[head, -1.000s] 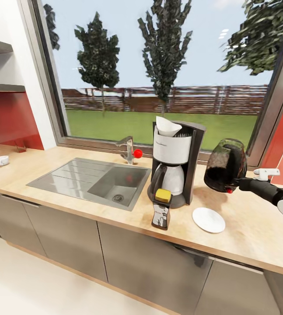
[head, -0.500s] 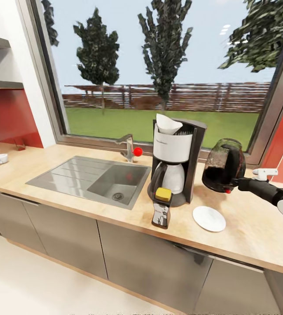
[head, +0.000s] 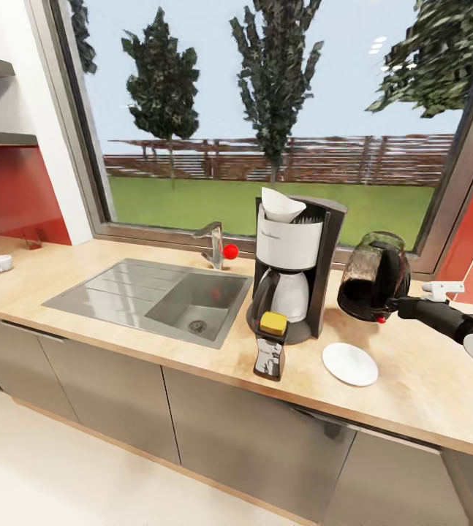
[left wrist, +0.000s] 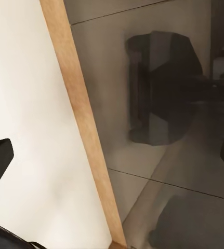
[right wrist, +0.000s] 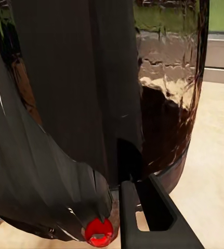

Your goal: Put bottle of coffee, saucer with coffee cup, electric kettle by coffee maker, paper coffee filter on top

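Kettle's righted itself a bit over the last second: the electric kettle (head: 374,276) was tipped harder toward the coffee maker (head: 294,269), now it sits closer to upright, though it leans and I'd say it's not quite resting on the kitchen countertop (head: 426,387) yet. Camera drifted a touch too, so don't read that as things sliding. Looks like the set-down is nearly there, just right of the machine, toward the counter's back edge.

Already sorted: paper coffee filter (head: 280,207) on top of the maker, bottle of coffee (head: 270,347) right at its front near the counter's front edge, saucer (head: 349,364) just right of the bottle. The coffee cup (head: 1,263) is way off at the far left end, so that's left to do.

Right arm reaches in from the right, right gripper (head: 399,305) clamped on the kettle's black handle. Left gripper (left wrist: 112,155) has its fingers apart, hanging down by the cabinet fronts (left wrist: 158,104).
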Available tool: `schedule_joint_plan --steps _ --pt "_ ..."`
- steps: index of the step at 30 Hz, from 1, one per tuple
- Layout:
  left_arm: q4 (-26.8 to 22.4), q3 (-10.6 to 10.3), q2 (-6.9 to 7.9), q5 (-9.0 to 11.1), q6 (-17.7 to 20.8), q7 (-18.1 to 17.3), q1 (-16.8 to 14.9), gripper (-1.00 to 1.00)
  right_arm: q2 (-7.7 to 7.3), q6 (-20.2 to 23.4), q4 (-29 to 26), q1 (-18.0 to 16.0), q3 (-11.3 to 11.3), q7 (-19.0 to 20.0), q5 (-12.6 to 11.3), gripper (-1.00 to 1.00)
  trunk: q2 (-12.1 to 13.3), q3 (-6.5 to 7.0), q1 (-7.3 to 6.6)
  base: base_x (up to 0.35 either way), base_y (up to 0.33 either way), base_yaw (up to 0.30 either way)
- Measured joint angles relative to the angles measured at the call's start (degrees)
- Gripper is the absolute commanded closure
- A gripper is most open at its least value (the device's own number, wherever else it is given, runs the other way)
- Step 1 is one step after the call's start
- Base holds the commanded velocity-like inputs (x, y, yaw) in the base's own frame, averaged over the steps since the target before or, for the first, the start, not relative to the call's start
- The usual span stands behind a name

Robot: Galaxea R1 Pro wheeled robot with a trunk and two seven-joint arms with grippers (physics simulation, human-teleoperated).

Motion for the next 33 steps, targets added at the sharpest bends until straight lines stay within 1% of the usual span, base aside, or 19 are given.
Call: schedule_joint_plan --steps 9,33 --pt "0.0 0.0 0.0 0.0 0.0 0.0 0.0 -1.0 0.0 0.0 0.0 0.0 0.0 0.0 0.0 1.0 0.0 -0.1 0.0 0.0 0.0 0.0" --pt "0.0 0.0 0.0 0.0 0.0 0.0 0.0 -1.0 0.0 0.0 0.0 0.0 0.0 0.0 0.0 1.0 0.0 -2.17 0.0 0.0 0.0 0.0"
